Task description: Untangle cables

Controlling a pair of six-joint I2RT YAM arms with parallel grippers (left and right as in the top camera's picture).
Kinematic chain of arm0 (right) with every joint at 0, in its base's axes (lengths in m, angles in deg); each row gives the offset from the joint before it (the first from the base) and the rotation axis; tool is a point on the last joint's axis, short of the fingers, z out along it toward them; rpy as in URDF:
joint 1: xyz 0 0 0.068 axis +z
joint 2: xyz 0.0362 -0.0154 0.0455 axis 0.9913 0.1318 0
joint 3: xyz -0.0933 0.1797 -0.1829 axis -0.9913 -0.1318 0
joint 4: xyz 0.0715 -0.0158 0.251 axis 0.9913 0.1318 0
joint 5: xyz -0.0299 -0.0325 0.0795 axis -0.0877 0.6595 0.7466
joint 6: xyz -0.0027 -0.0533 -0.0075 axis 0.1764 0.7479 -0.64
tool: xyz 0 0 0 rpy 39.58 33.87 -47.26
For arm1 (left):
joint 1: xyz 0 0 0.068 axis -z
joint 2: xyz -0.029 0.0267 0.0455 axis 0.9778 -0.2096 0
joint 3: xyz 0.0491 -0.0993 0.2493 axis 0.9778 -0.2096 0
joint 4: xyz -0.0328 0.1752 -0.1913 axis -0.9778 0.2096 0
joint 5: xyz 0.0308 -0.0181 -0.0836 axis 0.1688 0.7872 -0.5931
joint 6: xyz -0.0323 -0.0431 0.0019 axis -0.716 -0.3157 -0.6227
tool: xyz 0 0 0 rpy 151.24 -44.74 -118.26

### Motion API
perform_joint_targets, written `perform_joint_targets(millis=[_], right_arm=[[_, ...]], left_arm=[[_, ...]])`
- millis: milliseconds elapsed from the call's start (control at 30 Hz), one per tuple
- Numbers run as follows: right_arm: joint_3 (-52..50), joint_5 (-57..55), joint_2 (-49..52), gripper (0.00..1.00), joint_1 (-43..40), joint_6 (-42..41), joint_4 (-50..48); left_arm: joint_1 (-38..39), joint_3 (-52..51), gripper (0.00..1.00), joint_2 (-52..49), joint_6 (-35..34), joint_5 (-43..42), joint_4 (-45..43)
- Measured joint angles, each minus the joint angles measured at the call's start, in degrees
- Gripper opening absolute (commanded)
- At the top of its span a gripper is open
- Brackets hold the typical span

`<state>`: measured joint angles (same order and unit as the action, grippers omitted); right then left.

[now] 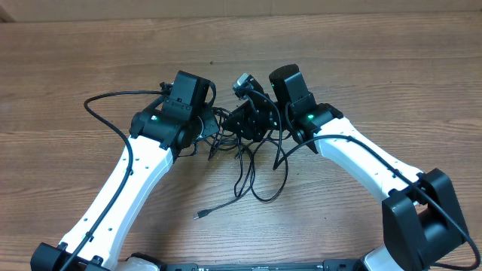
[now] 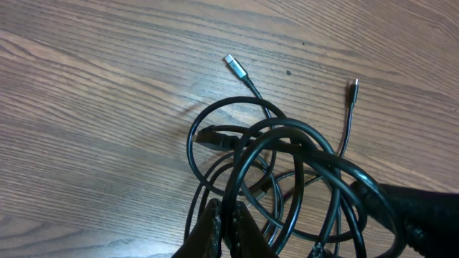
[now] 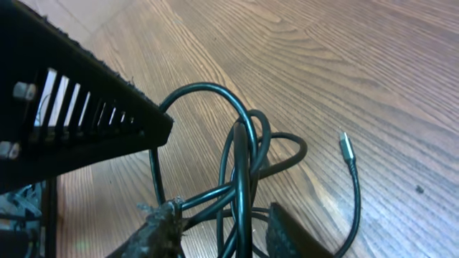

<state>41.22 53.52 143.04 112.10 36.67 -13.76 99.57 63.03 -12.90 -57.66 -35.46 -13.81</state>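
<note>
Pinching cables (image 2: 216,136), table (image 1: 339,45) centre: left pincer (image 2: 228,228); right pincer (image 3: 219,221) parted astride.

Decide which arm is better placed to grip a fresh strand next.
Right, probably: the right end effector is open astride strands of the cables; the left end effector looks closed.

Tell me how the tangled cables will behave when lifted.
Probably floppy: the cables lie in loose curved loops, so they should sag. Likely light, being thin. The loops cross, so lifting one strand may drag the rest, free plug included.
</note>
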Motion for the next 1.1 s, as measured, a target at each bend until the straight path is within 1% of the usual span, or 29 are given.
perform_joint_targets(millis=[100, 133, 167, 200, 233, 267, 467, 600, 867, 967, 1033, 1100], right_arm=[[0.0, -0.2, 0.0, 0.38, 0.0, 0.02, -0.04], [0.0, -0.35, 0.0, 0.33, 0.0, 0.0, -0.07], [0.0, -0.52, 0.0, 0.25, 0.0, 0.09, -0.09], [0.0, -0.76, 0.0, 0.12, 0.0, 0.33, -0.13], [0.0, -0.96, 0.0, 0.08, 0.0, 0.28, -0.15], [0.0, -1.2, 0.0, 0.07, 0.0, 0.17, -0.39], [0.0, -1.9, 0.0, 0.08, 0.0, 0.22, -1.64], [0.0, -1.92, 0.0, 0.04, 0.0, 0.31, -1.97], [0.0, -1.97, 0.0, 0.04, 0.0, 0.24, -0.28], [0.0, -2.01, 0.0, 0.07, 0.0, 0.33, 0.46], [0.0, -2.01, 0.0, 0.12, 0.0, 0.31, 1.01], [0.0, -2.05, 0.0, 0.12, 0.0, 0.39, 1.16]], left_arm=[[0.0, 0.0, 0.04, 0.0, 0.0, -0.24, 0.0], [0.0, 0.0, 0.05, 0.0, 0.0, -0.24, 0.02], [0.0, 0.0, 0.04, 0.0, 0.0, -0.24, 0.0], [0.0, 0.0, 0.04, 0.0, 0.0, -0.26, 0.02], [0.0, 0.0, 0.04, 0.0, 0.0, -0.26, 0.0], [0.0, 0.0, 0.04, 0.0, 0.0, -0.24, 0.0], [0.0, 0.0, 0.04, 0.0, 0.0, -0.26, 0.02], [0.0, 0.0, 0.04, 0.0, 0.0, -0.26, 0.02], [0.0, 0.0, 0.04, 0.0, 0.0, -0.46, 0.02], [0.0, 0.0, 0.04, 0.0, 0.0, -0.66, 0.04], [0.0, 0.0, 0.04, 0.0, 0.0, -0.68, 0.02], [0.0, 0.0, 0.04, 0.0, 0.0, -0.68, 0.02]])
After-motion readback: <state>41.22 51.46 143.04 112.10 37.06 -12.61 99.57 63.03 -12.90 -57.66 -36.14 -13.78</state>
